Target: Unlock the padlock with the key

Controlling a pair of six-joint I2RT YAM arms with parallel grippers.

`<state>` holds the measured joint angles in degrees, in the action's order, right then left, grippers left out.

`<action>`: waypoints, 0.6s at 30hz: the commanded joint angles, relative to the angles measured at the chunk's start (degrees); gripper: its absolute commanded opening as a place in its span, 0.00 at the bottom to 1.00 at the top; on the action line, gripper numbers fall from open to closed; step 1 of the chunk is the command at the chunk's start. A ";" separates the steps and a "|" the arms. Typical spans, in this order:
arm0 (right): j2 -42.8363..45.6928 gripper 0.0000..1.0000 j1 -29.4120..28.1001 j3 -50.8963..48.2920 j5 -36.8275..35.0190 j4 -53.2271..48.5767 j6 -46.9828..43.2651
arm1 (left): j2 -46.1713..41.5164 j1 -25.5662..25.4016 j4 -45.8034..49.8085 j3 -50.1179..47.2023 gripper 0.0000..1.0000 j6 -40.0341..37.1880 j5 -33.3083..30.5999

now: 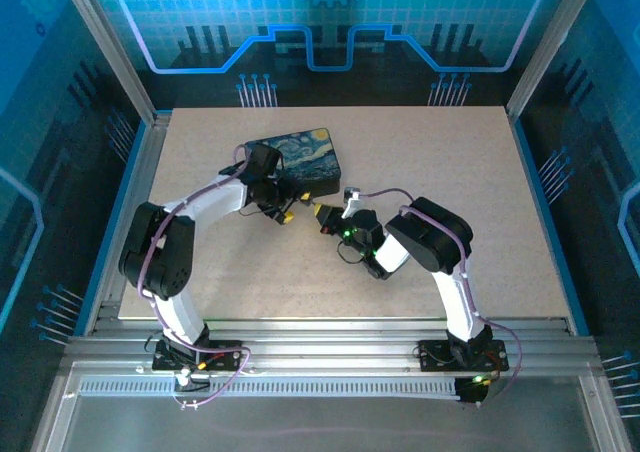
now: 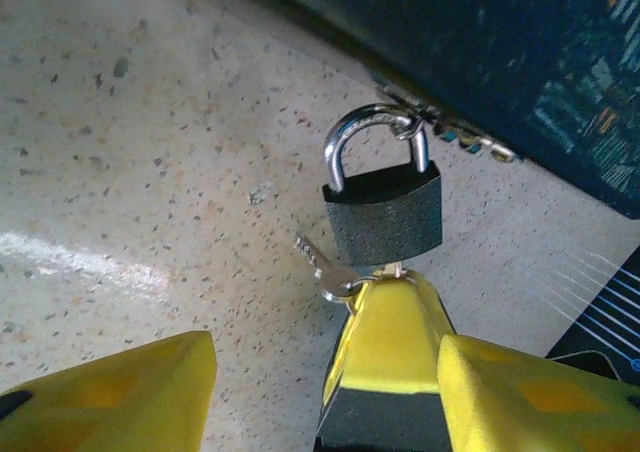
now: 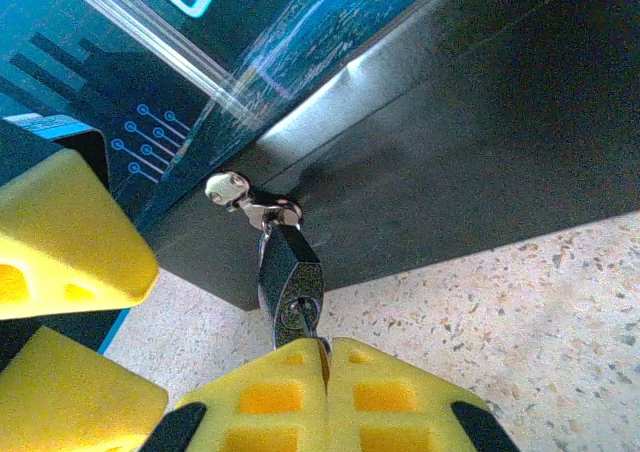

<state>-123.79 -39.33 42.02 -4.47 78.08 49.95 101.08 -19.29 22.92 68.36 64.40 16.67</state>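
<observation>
One padlock (image 2: 383,212) hangs from one box's (image 1: 300,152) hasp. One key (image 3: 306,320) sits in its keyhole, pinched by the right claw (image 3: 325,350) — one spare key (image 2: 315,257) dangles beside. Left claw (image 1: 285,215) spread nearby; both arms bent inward.

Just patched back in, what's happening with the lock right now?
The right hand is shut on the key, which sits in the bottom of the padlock. The padlock is hooked through a clasp on the dark box, and its loop looks seated, so it does not appear unlocked yet. The left hand is open beside the padlock, holding nothing. A spare key dangles beside the padlock.
</observation>
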 commanded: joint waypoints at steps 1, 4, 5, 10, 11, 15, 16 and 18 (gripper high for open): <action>-1.62 0.00 -0.63 2.19 -1.17 2.55 0.80 | 2.03 -0.49 -0.30 2.73 0.63 -0.87 -1.78; -2.33 0.00 -0.61 3.15 -0.56 2.69 1.15 | 3.26 -0.65 -0.30 3.88 0.66 -1.64 -3.56; -2.47 0.00 -0.64 3.40 -0.47 2.66 1.26 | 3.60 -0.66 -0.58 3.96 0.66 -1.65 -4.03; -2.42 0.00 -0.63 3.51 -0.45 2.45 1.20 | 4.98 -0.99 -2.72 4.30 0.67 -0.84 -5.84; -2.31 0.00 -0.58 3.45 -0.45 2.42 1.11 | 5.44 -1.09 -2.88 4.47 0.66 -0.79 -6.19; -2.34 0.00 -0.60 3.38 -0.39 2.34 1.24 | 6.54 -1.53 -4.26 4.68 0.65 -0.34 -7.88; -2.34 0.00 -0.59 3.42 -0.36 2.34 1.28 | 6.71 -1.71 -4.65 4.67 0.65 -0.36 -8.48; -2.36 0.00 -0.65 3.51 -0.36 2.34 1.37 | 7.09 -2.15 -5.69 4.64 0.64 -0.28 -9.47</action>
<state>-125.71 -39.33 44.49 -4.05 78.06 50.63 106.96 -20.56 19.18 71.55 64.20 9.85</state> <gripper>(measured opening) 0.064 0.644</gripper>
